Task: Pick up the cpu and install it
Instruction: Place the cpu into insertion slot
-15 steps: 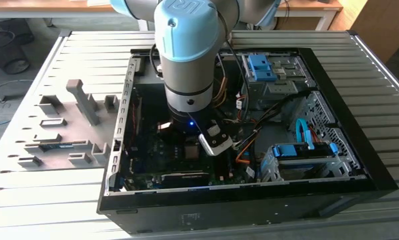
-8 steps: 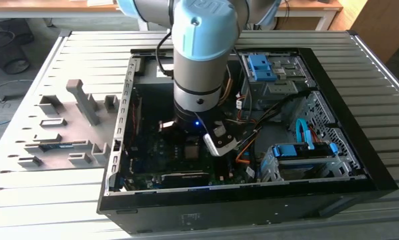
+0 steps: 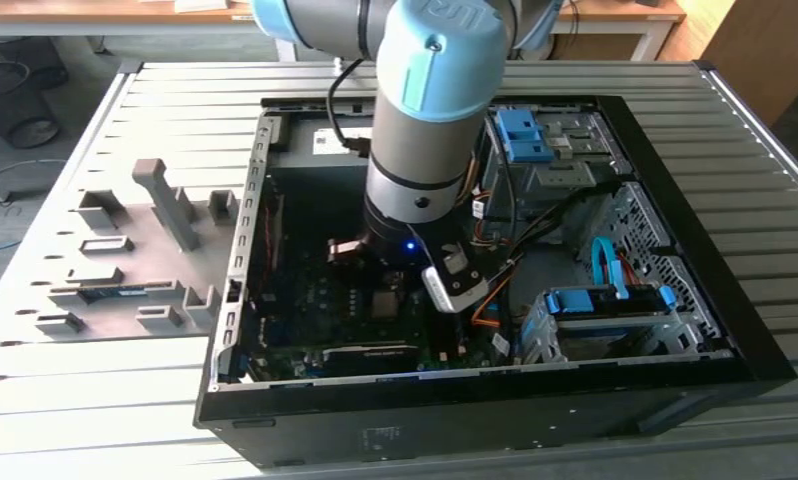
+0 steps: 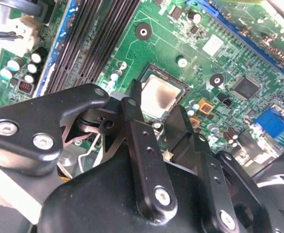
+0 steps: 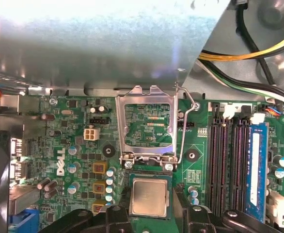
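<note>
While the cpu lies seated on the board beside the raised plate, the pincer is closed on it, the arm centre-frame in the exterior view.

One cpu, one motherboard, four memory slots, one case

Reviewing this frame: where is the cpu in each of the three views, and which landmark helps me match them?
Exterior view: the arm stands in front of that part of the motherboard.
First wrist view: the cpu lies at its socket, beside the raised load plate.
Second wrist view: the cpu lies silver face up on the green board.
Shared landmark: the black memory slots, in both wrist views.
</note>
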{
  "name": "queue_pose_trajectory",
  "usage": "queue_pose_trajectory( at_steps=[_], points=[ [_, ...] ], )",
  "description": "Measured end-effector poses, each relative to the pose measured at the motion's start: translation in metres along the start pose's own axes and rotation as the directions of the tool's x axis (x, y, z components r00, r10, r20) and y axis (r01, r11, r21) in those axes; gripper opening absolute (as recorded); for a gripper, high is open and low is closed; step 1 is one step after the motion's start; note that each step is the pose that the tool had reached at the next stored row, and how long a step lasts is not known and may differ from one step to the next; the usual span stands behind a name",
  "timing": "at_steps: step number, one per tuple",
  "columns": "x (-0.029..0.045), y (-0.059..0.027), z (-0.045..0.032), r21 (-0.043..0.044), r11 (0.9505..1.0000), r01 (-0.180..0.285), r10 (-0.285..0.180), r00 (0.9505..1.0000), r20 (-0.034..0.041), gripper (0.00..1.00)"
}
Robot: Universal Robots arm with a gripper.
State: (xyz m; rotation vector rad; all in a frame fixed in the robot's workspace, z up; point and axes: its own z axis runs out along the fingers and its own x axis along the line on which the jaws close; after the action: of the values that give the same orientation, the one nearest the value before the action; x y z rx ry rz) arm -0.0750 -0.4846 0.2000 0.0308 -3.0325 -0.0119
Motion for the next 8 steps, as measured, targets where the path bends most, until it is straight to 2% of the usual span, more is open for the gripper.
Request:
queue_pose_trajectory(
  at_steps=[3,8],
  points=[
    [-0.0013,0.0001,0.0005,0.0004,1.0000,0.000,0.000,1.0000,-0.0085,0.46],
    [-0.0096,0.0004,0.0019,0.0001,1.0000,0.000,0.000,0.9994,-0.0355,0.46]
  ],
)
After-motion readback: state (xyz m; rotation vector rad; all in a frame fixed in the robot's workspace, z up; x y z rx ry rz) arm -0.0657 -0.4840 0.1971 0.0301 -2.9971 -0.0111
